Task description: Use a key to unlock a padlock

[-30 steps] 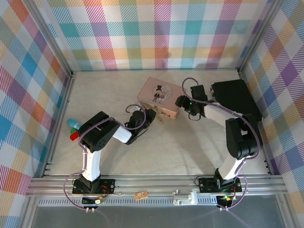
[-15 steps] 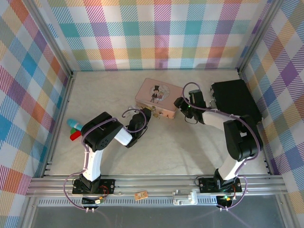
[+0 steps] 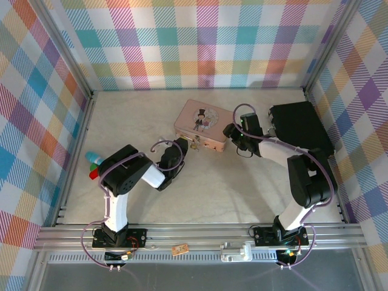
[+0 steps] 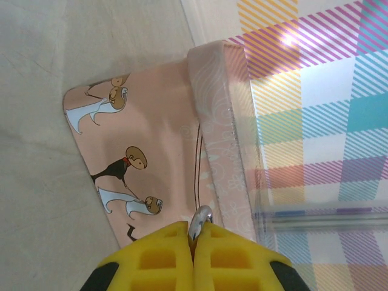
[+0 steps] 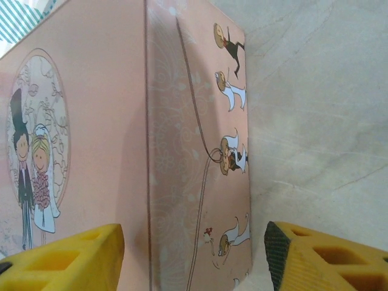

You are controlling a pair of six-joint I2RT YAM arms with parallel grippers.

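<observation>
The pink tin (image 3: 203, 118) lies at the back middle of the table. A tiny brass-gold padlock (image 3: 195, 143) hangs at its near wall. My left gripper (image 3: 183, 147) is just left of the padlock. In the left wrist view this gripper (image 4: 195, 233) is shut on a small silvery metal piece, seemingly the key (image 4: 200, 219), whose tip pokes out toward the tin's wall (image 4: 157, 139). My right gripper (image 3: 231, 134) sits at the tin's right end. In the right wrist view it (image 5: 194, 264) stands open astride the tin (image 5: 91, 121), with a gap at the right finger.
A black box (image 3: 300, 124) stands at the back right behind the right arm. Blue, green and red items (image 3: 94, 165) lie at the left wall. Checked walls close in three sides, and a metal rail (image 3: 200, 233) runs along the near edge.
The tin has turned and shifted slightly left. My left gripper has drawn back to the left, and the padlock now sits closer to the tin's near wall. The right gripper has barely moved.
</observation>
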